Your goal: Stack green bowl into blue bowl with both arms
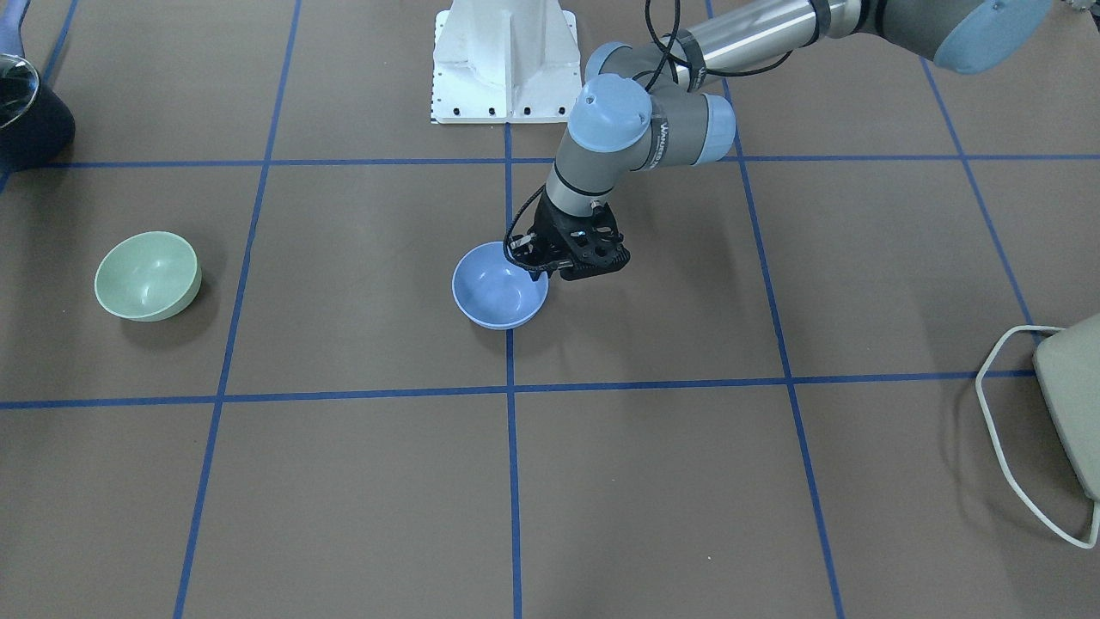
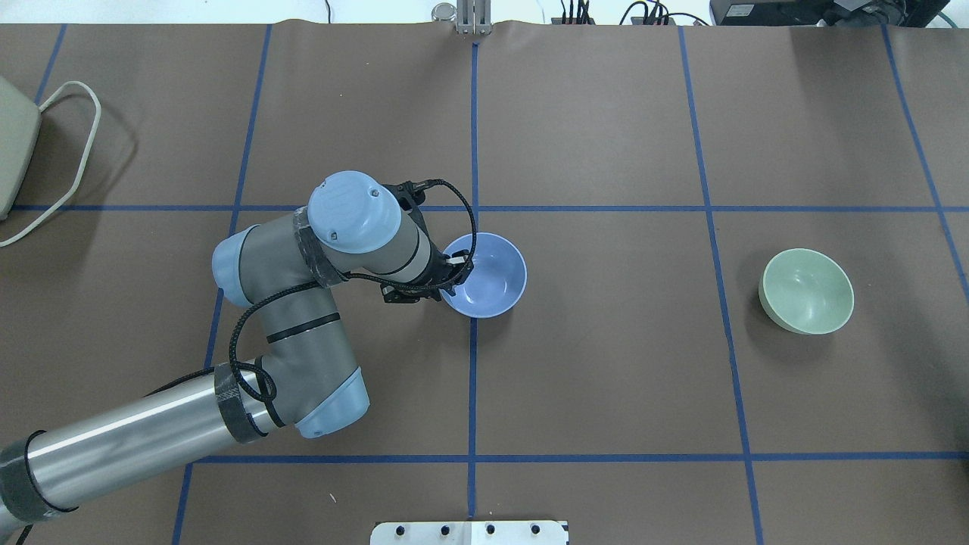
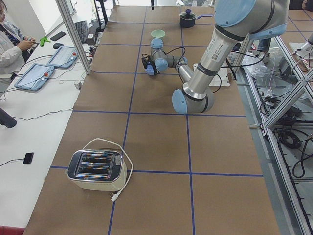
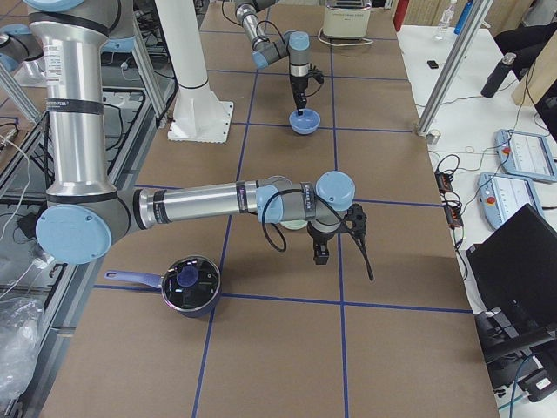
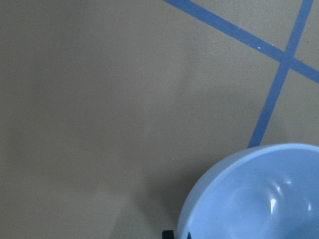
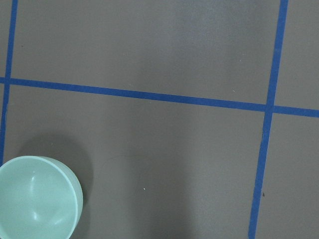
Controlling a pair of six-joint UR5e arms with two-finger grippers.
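Observation:
The blue bowl (image 1: pixel 497 294) sits upright near the table's middle, on the blue centre line; it also shows in the overhead view (image 2: pixel 493 275) and the left wrist view (image 5: pixel 259 199). My left gripper (image 1: pixel 534 267) (image 2: pixel 453 274) points down at its rim, fingers straddling the rim and closed on it. The green bowl (image 1: pixel 148 275) (image 2: pixel 807 291) stands alone far toward my right side, and at the lower left of the right wrist view (image 6: pixel 35 199). My right gripper (image 4: pixel 320 252) hangs beside it, seen only from the side, so I cannot tell if it is open.
A toaster (image 2: pixel 11 147) with a white cord sits at the far left edge. A dark pot (image 1: pixel 26 112) with a glass lid stands near my right side. The white pedestal (image 1: pixel 507 60) stands at the robot's base.

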